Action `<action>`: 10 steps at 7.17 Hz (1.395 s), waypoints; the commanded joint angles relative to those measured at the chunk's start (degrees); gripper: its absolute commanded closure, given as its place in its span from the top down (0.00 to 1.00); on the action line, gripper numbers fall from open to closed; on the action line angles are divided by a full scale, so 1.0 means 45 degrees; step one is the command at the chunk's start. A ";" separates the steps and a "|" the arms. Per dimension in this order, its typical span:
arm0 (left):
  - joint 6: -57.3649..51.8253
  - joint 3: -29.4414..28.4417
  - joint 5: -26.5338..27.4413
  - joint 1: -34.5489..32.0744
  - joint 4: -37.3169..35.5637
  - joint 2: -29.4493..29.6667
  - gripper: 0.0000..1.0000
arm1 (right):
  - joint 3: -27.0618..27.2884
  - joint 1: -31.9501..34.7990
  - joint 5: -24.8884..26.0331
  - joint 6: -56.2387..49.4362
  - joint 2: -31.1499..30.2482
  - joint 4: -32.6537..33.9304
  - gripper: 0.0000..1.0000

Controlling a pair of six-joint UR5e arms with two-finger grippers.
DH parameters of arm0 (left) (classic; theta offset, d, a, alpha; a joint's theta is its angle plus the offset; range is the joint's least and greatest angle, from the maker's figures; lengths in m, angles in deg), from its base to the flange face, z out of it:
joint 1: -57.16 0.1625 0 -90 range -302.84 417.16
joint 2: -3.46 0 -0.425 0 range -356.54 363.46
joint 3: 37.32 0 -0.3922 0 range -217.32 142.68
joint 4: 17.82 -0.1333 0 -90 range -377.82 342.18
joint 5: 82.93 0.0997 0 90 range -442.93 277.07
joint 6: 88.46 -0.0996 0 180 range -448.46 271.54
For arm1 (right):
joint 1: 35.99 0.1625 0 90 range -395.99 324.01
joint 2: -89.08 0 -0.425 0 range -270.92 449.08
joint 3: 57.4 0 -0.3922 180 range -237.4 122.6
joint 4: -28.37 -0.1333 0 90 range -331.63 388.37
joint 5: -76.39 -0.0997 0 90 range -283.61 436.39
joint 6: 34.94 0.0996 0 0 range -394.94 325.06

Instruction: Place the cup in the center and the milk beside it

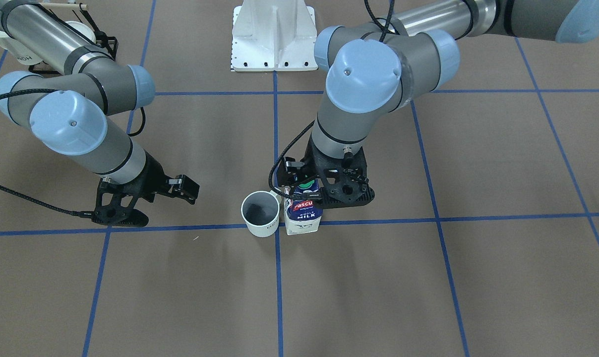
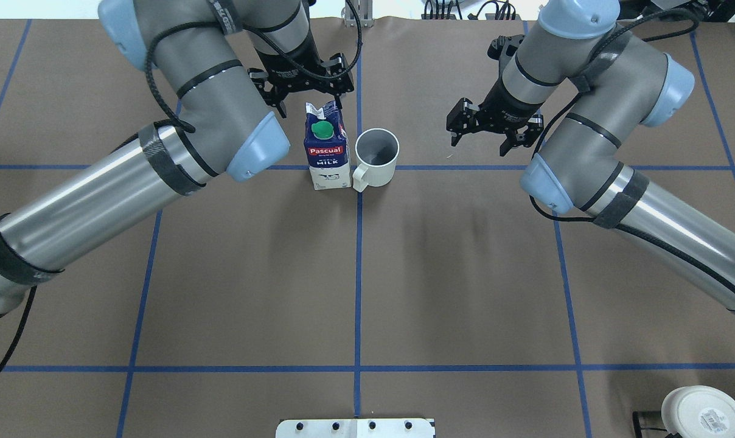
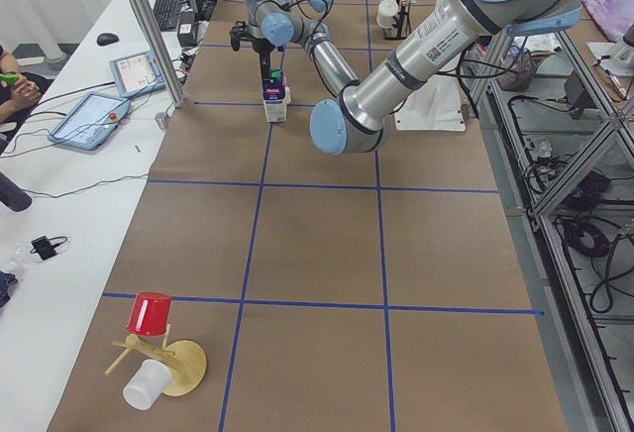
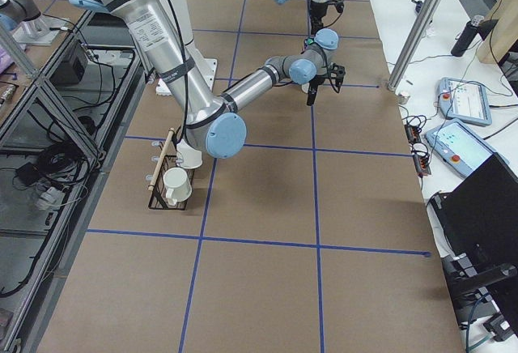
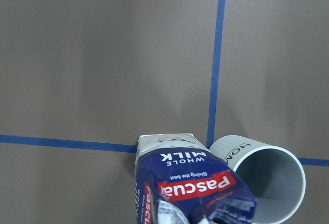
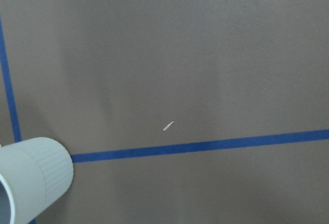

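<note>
The white cup (image 2: 376, 157) stands upright just right of the center tape crossing (image 5: 210, 141), its handle toward the robot. The milk carton (image 2: 327, 149) stands upright right beside it, on the crossing's other side; both also show in the front view, cup (image 1: 261, 213) and milk (image 1: 303, 212). My left gripper (image 2: 310, 103) hovers just above and behind the carton's top, jaws spread wide and holding nothing. My right gripper (image 2: 480, 143) is open and empty, well to the right of the cup. The left wrist view shows the milk (image 5: 190, 188) and the cup (image 5: 267, 183) from above.
A rack with white mugs (image 4: 174, 183) stands at the robot's right. A red cup (image 3: 151, 313) and a white cup lie on a wooden stand at the near left end. The white robot base (image 1: 274, 39) sits at mid-table edge.
</note>
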 commanded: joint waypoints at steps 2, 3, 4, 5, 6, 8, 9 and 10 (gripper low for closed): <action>-0.2443 0.3204 -0.1599 -0.2620 -0.0020 -0.3452 0.99 | -0.0086 0.1789 -0.1100 -0.3393 -0.1051 0.0175 1.00; -0.3777 0.3909 -0.1998 -0.3828 0.0153 -0.5051 0.99 | -0.0106 0.2550 -0.1413 -0.4914 -0.1771 0.0195 1.00; -0.5453 0.4612 -0.2002 -0.4266 0.0117 -0.6672 0.99 | -0.0164 0.3254 -0.1571 -0.6438 -0.2455 0.0215 1.00; -0.5818 0.5083 -0.1808 -0.4966 0.0077 -0.8332 0.99 | -0.0300 0.3686 -0.1476 -0.7729 -0.3120 0.0505 1.00; -0.6344 0.4952 -0.1826 -0.5959 0.0580 -0.9451 0.99 | -0.0514 0.4387 -0.1436 -0.9095 -0.3590 0.0836 1.00; -0.6622 0.3897 -0.1885 -0.6924 0.0819 -1.0122 0.99 | -0.0690 0.5056 -0.1203 -0.9619 -0.4685 0.0782 1.00; -0.7435 0.3800 -0.1923 -0.7835 0.1129 -1.0552 0.99 | -0.0808 0.5097 -0.0699 -0.9694 -0.4708 0.0762 1.00; -0.9376 0.3721 -0.1924 -0.8289 0.1944 -1.1600 0.99 | -0.1022 0.5097 -0.0288 -0.9773 -0.4960 0.0588 1.00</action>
